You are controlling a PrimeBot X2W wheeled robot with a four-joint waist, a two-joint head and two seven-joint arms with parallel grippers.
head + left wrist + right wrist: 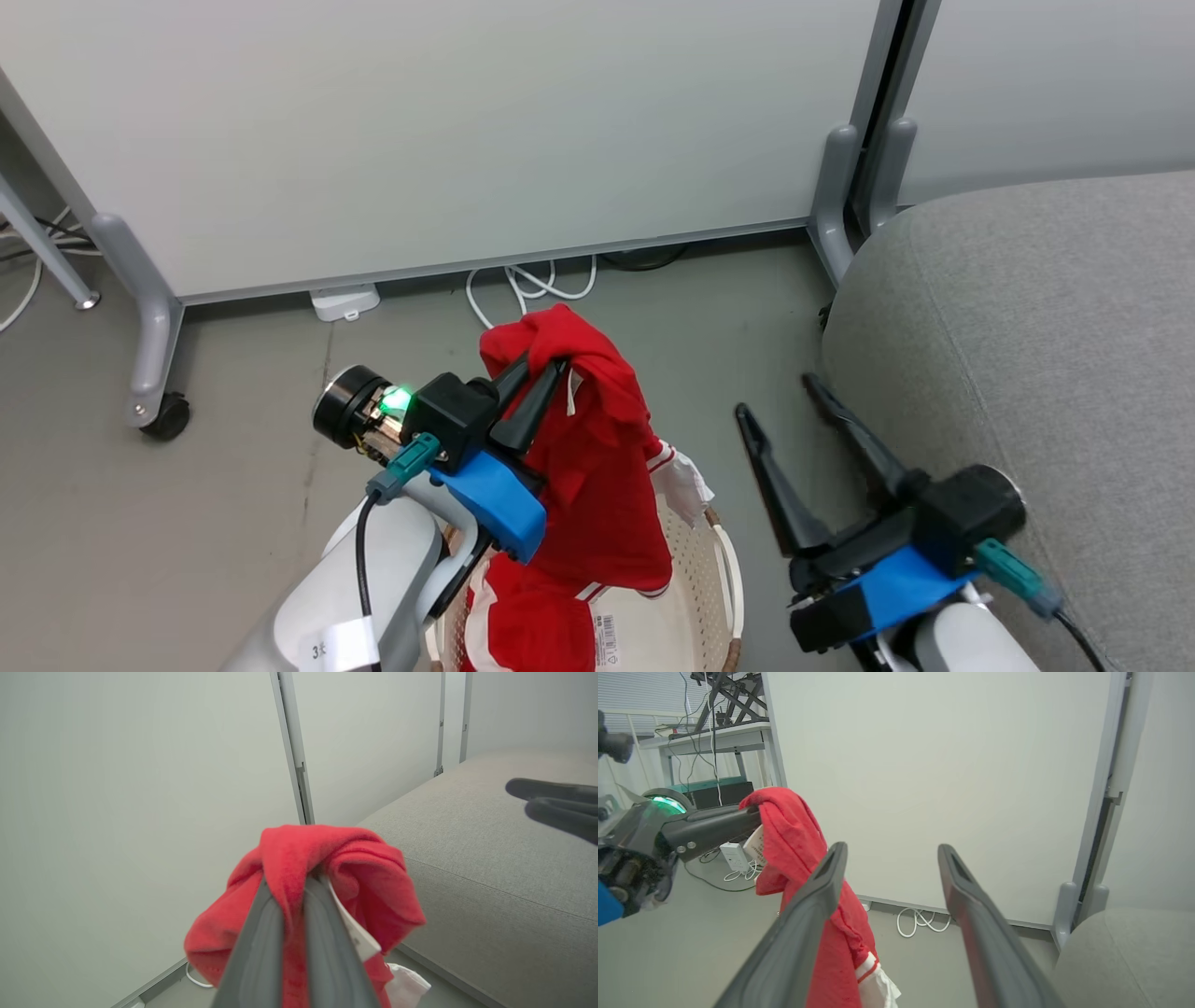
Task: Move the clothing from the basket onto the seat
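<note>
Because the clothing (597, 467) is soft, light and limp, it drapes over the basket (695, 560) from the bunched fold that the left gripper (543, 367) pinches. That gathered top looks the surest hold; the right gripper (777, 393) stands spread, empty, near the seat (1027, 327)

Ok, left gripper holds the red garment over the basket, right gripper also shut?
No: the right gripper is open, jaws apart, in the right wrist view. The left gripper does hold the red garment over the basket.

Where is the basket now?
Head view, bottom centre: the basket stands on the floor, below the clothing in the left gripper, left of the seat.
</note>
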